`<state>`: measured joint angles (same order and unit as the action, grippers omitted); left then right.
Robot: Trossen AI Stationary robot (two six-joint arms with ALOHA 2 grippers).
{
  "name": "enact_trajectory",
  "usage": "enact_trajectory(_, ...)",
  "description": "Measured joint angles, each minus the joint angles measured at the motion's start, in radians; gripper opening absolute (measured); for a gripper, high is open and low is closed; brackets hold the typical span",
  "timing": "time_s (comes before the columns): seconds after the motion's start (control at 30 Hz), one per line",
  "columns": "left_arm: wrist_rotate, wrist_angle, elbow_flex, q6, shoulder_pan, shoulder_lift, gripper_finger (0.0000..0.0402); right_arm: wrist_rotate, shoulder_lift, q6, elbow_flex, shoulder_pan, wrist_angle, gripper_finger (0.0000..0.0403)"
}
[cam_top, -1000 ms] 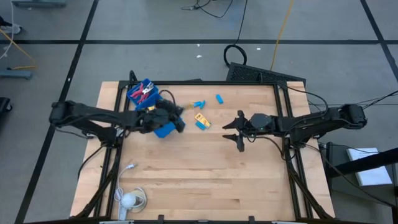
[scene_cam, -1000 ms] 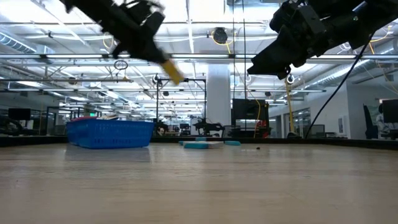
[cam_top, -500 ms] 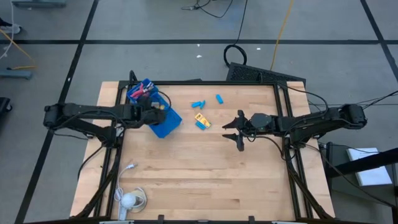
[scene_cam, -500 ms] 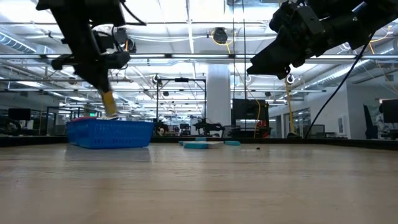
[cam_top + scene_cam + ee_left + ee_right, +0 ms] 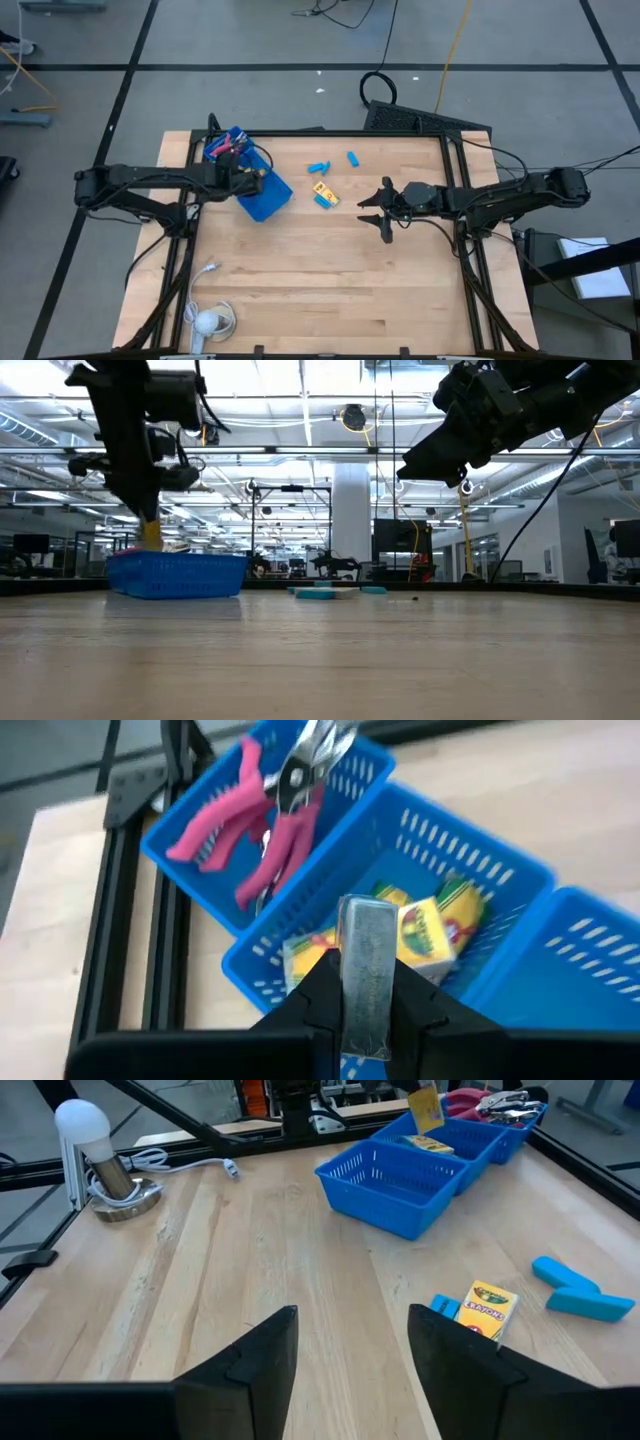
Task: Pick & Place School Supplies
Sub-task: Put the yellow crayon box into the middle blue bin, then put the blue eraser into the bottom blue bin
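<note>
My left gripper [image 5: 250, 178] hangs over the blue compartment tray [image 5: 268, 203], shut on a small yellow crayon box [image 5: 367, 935] above the middle compartment. In that compartment lie other yellow crayon boxes [image 5: 432, 928]; pink-handled scissors [image 5: 262, 820] lie in the far compartment. On the table to the tray's right rest a yellow crayon box [image 5: 323, 191] and a few light-blue pieces [image 5: 318, 166] [image 5: 353, 158]. My right gripper [image 5: 384, 210] is open, raised off the table right of these items, and touches nothing. My left gripper pinches the yellow crayon box [image 5: 152, 533] between its two fingers by its upper end, coming from above and pointing down. The box hangs upright below the fingers [image 5: 318, 992], lifted clear, its lower end just over the tray's middle compartment.
A round white object with a coiled white cable [image 5: 208, 320] sits near the table's near left corner. Black frame rails [image 5: 190, 150] run beside the tray on the left. Bare wood [image 5: 330, 280] spreads across the near half of the table.
My left gripper has carried the crayon box from the tray's right side toward the table's left, over the tray. It has turned, still pointing down at a slant, and has come lower. The box, tilted before, now hangs upright just above the tray.
</note>
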<state>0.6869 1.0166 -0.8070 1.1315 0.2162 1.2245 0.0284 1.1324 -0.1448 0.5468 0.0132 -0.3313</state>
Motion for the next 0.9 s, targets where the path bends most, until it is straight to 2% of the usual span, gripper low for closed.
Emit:
enact_trajectory(0.13,-0.03,0.007,0.0,-0.006,0.028,0.047,0.0034,0.0,0.0,0.0,0.0,0.0,0.0,0.0181)
enact_trajectory(0.37,-0.022,-0.001,-0.001,-0.006,0.053,0.124,0.0041,0.0,0.0,0.0,0.0,0.0,0.0,0.0179)
enact_trajectory(0.77,-0.112,-0.073,0.0,-0.025,0.109,0.132,0.023,0.0,0.0,0.0,0.001,0.0,0.0,0.0182)
enact_trajectory(0.9,-0.109,-0.111,0.0,-0.051,0.142,0.132,0.0276,0.0,0.0,0.0,0.001,0.0,-0.001,0.0182)
